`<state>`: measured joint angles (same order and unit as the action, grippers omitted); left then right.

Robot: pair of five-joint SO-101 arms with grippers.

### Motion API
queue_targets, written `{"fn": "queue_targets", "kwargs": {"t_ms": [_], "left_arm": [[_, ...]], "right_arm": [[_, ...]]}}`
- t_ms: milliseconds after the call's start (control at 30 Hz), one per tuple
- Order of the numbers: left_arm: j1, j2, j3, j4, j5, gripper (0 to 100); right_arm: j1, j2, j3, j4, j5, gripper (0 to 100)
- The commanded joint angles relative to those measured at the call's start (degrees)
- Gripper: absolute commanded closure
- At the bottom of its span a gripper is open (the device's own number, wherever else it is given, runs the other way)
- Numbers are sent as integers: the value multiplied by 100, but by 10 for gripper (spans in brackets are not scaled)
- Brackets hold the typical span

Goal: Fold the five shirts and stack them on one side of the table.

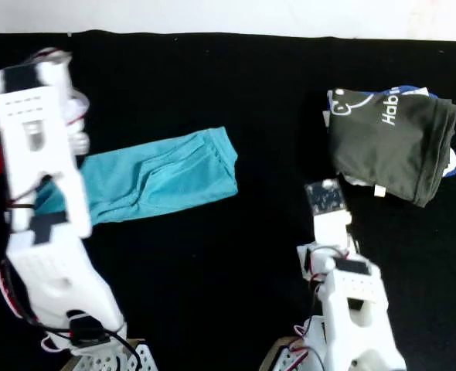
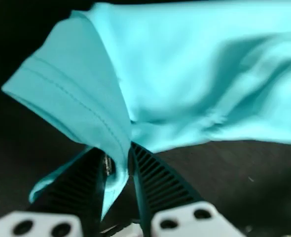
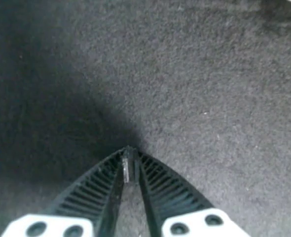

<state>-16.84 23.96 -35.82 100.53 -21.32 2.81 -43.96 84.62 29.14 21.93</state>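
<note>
Here, left gripper (image 2: pixel 119 165), jaws pinched on the hem of the half-folded turquoise cloth shirt (image 1: pixel 158 176) on the black table (image 1: pixel 212 77), likely to draw it over; right gripper (image 3: pixel 129 168), jaws closed and empty, near the folded dark shirt stack (image 1: pixel 390 143).

Two arms (image 1: pixel 42 185) (image 1: pixel 344 286) — one teal shirt (image 1: pixel 158 178), one stack (image 1: pixel 390 143)

surface: I stand at a table (image 1: pixel 212 294) covered in black cloth (image 3: pixel 209 74), fuzzy and felt-like up close | far edge: I see a pale wall (image 1: pixel 228 15) in a strip beyond it
</note>
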Motion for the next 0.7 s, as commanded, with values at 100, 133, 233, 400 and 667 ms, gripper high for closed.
{"fn": "queue_targets", "kwargs": {"t_ms": [100,133,233,400,667], "left_arm": [[2123,-760,57,-360,255,990],[2316,-708,66,-536,264,990],[2730,-391,31,-897,273,990],[3152,365,-40,-1389,273,990],[3222,1771,-2105,-1635,273,990]], "right_arm": [[40,-75,295,-347,26,993],[40,-75,295,-347,26,993],[40,-66,295,-356,26,993],[40,-57,295,-356,26,993],[40,-48,295,-382,18,993]]}}
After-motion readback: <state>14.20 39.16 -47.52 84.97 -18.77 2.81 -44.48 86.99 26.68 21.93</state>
